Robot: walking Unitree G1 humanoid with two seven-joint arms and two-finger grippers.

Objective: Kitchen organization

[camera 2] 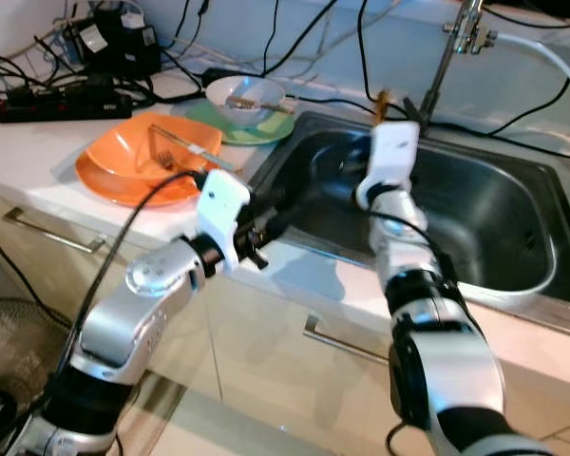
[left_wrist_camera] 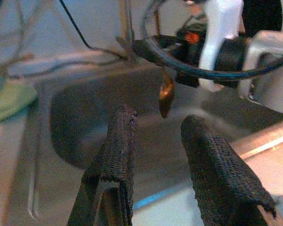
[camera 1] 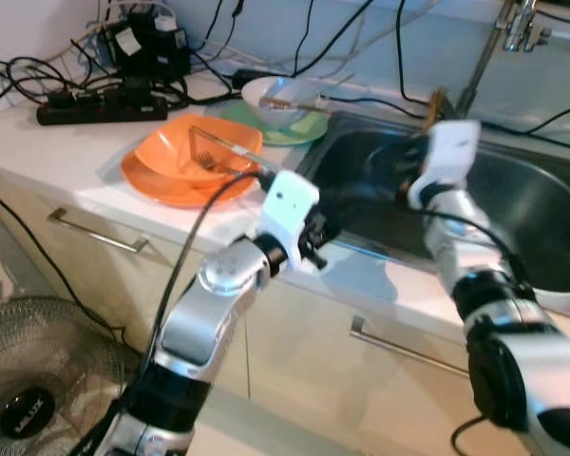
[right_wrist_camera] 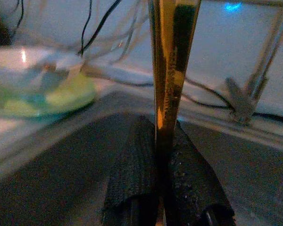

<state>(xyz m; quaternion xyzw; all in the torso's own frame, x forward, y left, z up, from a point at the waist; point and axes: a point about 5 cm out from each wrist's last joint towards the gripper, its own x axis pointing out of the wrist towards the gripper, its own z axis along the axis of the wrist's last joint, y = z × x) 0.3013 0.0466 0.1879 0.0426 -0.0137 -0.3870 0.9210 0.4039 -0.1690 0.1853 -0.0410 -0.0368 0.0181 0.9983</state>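
The right gripper [right_wrist_camera: 162, 155] is clamped on a slim amber-brown utensil handle [right_wrist_camera: 172, 61], its two woven black fingers [right_wrist_camera: 132, 174] pressed flat against either side of the glossy, translucent shaft, which stands upright out of the grip. That gripper hangs over the stainless steel sink [camera 2: 494, 228], near its back rim and the chrome faucet [camera 2: 446, 52]. The left gripper [left_wrist_camera: 155, 141] has its coarse-textured fingers spread apart with nothing between them; it sits at the sink's front left edge, pointing across the basin toward the right arm and the spoon-shaped brown end of the held utensil. On the pale countertop [camera 1: 85, 157] left of the sink lie an orange plate [camera 1: 157, 176] carrying a metal fork [camera 1: 204, 157], and behind it a white bowl [camera 1: 280, 100] on a green plate [camera 1: 299, 131]. A black power strip [camera 1: 100, 109] and tangled cables run along the wall. A floor fan [camera 1: 24, 380] stands beside the cabinet drawers.
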